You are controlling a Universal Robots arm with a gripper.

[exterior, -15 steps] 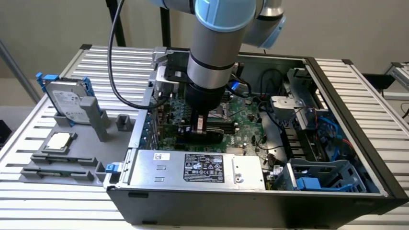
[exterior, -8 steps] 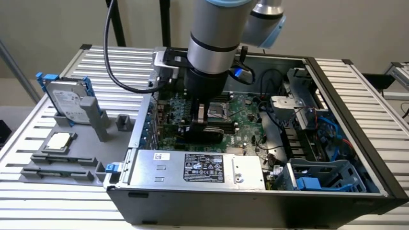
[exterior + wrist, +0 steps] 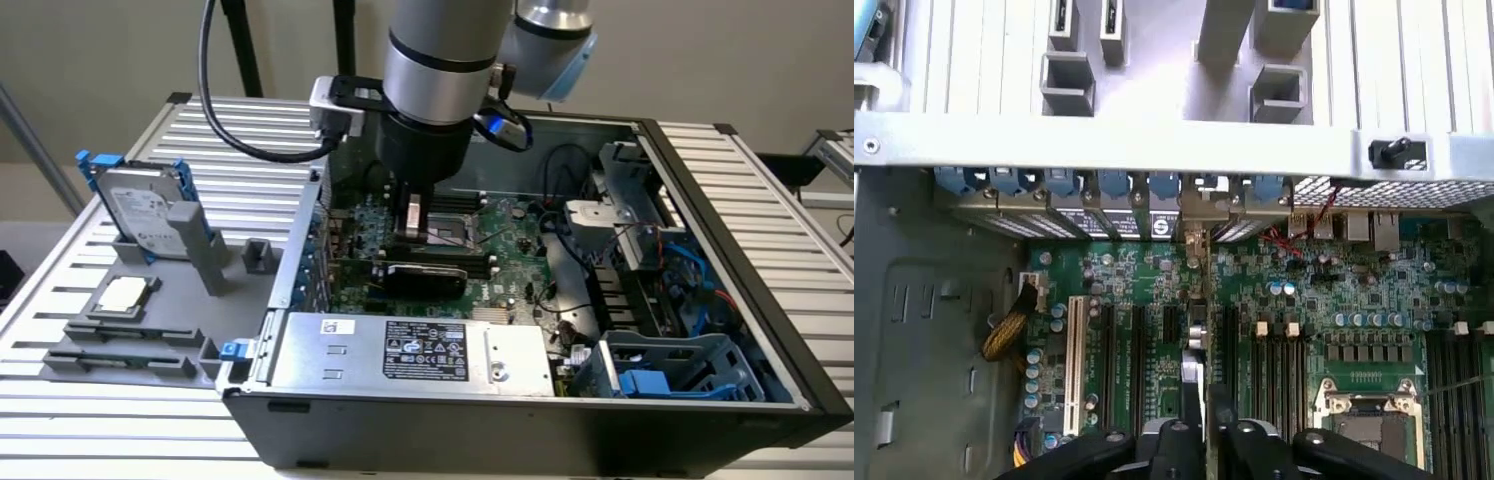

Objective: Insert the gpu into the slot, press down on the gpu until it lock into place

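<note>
Gripper closes above the gpu (upright, at its six o'clock) over the motherboard — insertion underway, lock not evident.

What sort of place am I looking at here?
Probably a robotics lab or test bench for computer assembly: a robot arm works above a gpu inside an open PC case on a slatted metal table, with a hard drive racked beside it.

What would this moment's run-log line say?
gripper: closing above gpu | gpu: upright on motherboard | locked: cannot tell
</note>
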